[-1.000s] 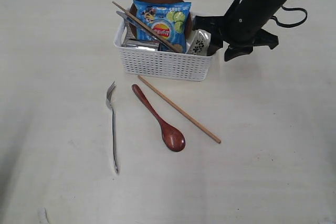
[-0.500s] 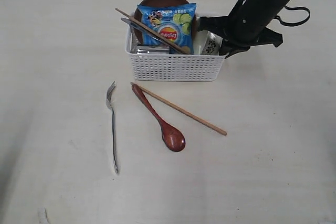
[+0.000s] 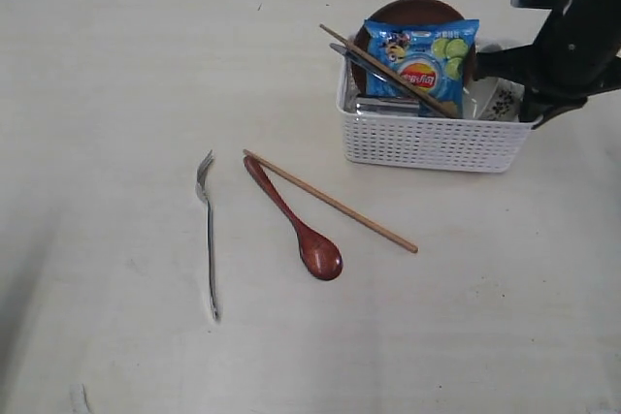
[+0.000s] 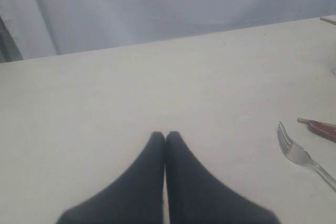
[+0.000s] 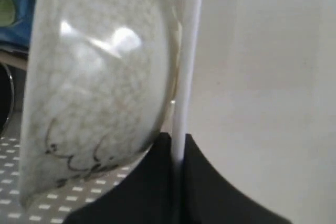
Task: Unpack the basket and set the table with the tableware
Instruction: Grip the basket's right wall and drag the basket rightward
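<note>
"White plastic basket [image 3: 427, 143], item one: position?"

"End wall pinched between the fingers of the right gripper [image 5: 177, 145], one finger inside and one outside. The jaws stood wide a moment ago and have just closed. The basket has since slid with them, away from the laid cutlery."

"Contents?"

"Floral bowl [image 5: 94, 93], leaning just beside the inner finger. Farther from the fingers are the blue snack bag [image 3: 422, 55], the brown plate [image 3: 408, 9] behind it, the stowed chopstick [image 3: 388, 63] and some steel pieces (which ones, I cannot tell)."

"Already out on the table [image 3: 116, 65]?"

"Fork [image 3: 208, 230], wooden spoon [image 3: 296, 225] and laid chopstick [image 3: 330, 201], all well apart from the right fingers. The fork lies near the left gripper [image 4: 165, 137], whose fingers are pressed together on nothing."

"Meaning for the task?"

"By my judgement this is a repositioning, not an unpacking. The laid chopstick turned slightly as the basket drew off. The bowl, plate and the rest remain to be lifted out, and the wall must be let go first."
</note>
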